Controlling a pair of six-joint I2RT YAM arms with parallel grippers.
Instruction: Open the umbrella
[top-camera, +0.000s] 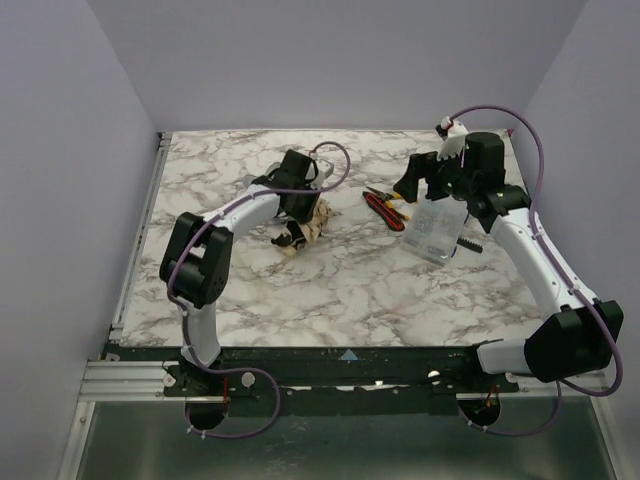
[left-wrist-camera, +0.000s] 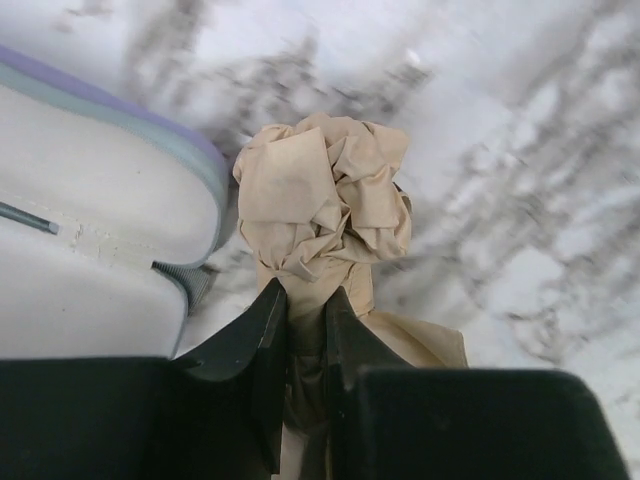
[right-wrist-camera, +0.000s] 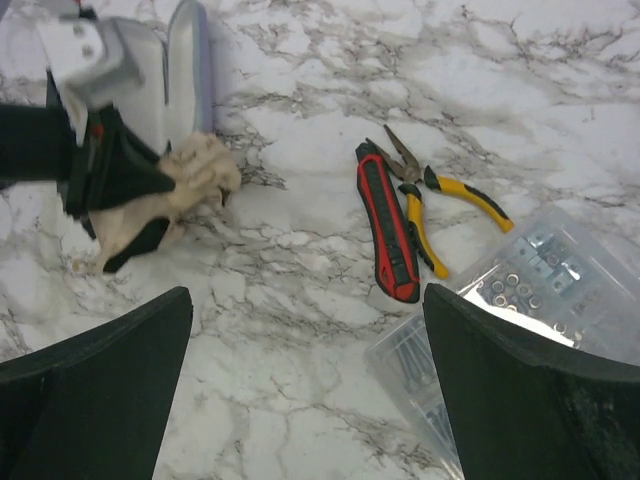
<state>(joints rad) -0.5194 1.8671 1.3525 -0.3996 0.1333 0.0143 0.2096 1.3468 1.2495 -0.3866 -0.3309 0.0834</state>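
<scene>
Umbrella (left-wrist-camera: 325, 200) is all folded, nothing open yet. Left gripper (left-wrist-camera: 306, 310) pinches its cloth; right gripper (right-wrist-camera: 307, 300), at 3 o'clock, is spread wide.

Marble table (top-camera: 350, 285) carries: umbrella (top-camera: 306, 228), lavender case (right-wrist-camera: 188, 62) beside it, pliers (right-wrist-camera: 415, 195), red cutter (right-wrist-camera: 388, 235), clear parts box (top-camera: 437, 230).

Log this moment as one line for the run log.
left gripper shut on umbrella | right gripper open, holding nothing | umbrella folded, beside lavender case
</scene>
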